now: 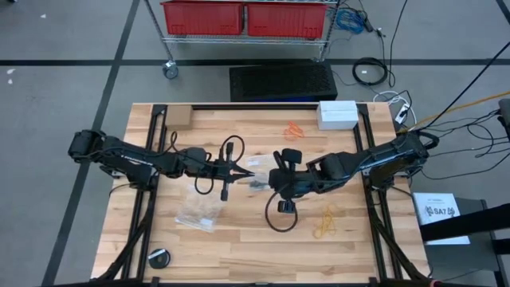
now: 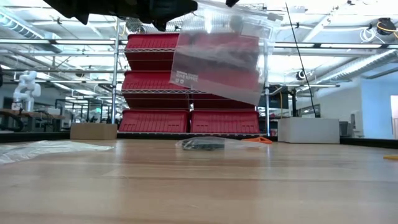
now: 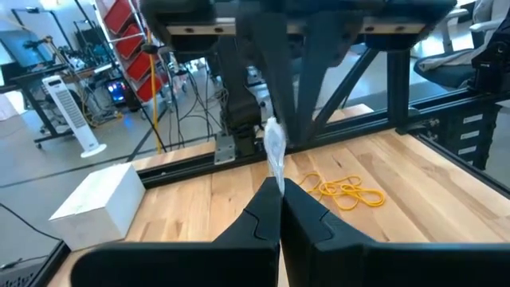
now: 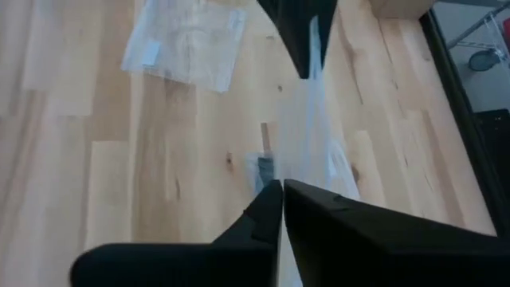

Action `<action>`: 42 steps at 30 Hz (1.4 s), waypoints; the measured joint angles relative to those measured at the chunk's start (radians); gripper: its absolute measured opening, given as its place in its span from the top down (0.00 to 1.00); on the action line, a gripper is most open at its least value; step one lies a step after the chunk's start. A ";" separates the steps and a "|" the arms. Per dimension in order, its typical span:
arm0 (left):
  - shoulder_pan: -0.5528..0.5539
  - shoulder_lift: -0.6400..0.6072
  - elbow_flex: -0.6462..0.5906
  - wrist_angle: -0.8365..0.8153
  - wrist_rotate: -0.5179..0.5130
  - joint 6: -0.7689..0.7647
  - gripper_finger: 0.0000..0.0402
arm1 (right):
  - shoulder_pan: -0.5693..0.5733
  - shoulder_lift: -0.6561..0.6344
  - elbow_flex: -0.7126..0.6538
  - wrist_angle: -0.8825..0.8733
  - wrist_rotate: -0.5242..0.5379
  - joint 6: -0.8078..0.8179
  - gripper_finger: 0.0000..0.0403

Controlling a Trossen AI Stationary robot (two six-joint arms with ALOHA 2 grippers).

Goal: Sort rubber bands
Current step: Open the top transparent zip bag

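Both grippers meet above the table's middle, each shut on one clear plastic bag (image 2: 217,56) that is held up off the wood. My left gripper (image 1: 245,170) comes from the left, my right gripper (image 1: 268,177) from the right. Orange rubber bands (image 1: 293,130) lie toward the far edge. Pale yellow bands (image 1: 327,223) lie near the right front, also visible in the left wrist view (image 3: 347,191). A small dark heap under clear plastic (image 2: 202,144) rests on the table below the held bag; I cannot tell if it is black bands. My left gripper pinches an edge of the clear bag (image 3: 275,163) between its two shut fingers, coming level from the table's left. The bag is lifted clear of the table. My right gripper pinches the opposite edge of the same bag (image 4: 307,171) between its shut fingers, coming from the table's right and slanting down. The plastic stretches from it to the left fingers (image 4: 299,40).
More clear bags (image 1: 199,209) lie on the wood near the left front. A white box (image 1: 337,114) and a cardboard box (image 1: 177,116) stand at the far edge. A black round object (image 1: 159,257) sits at the near left. Black cable loops (image 1: 280,215) hang by the right arm.
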 joint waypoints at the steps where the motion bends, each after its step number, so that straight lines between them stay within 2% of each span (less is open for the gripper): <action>1: 0.000 0.000 0.000 0.000 0.000 0.000 1.00 | -0.004 0.004 0.000 -0.001 0.000 -0.002 0.98; 18: 0.000 0.000 0.000 -0.006 0.000 0.000 1.00 | 0.002 -0.011 0.000 0.011 0.052 -0.012 1.00; 22: 0.001 0.000 0.000 -0.010 0.000 0.001 1.00 | 0.002 -0.011 0.000 0.011 0.098 -0.029 1.00; 32: 0.001 0.000 0.000 -0.010 -0.017 0.000 1.00 | -0.003 -0.009 0.000 0.011 0.068 -0.020 1.00; 39: 0.002 0.000 0.001 -0.010 -0.022 0.000 1.00 | -0.010 0.038 0.000 0.005 0.065 -0.005 1.00; 42: 0.002 0.000 0.001 -0.010 -0.023 0.000 1.00 | -0.027 0.063 0.000 0.004 0.099 -0.005 1.00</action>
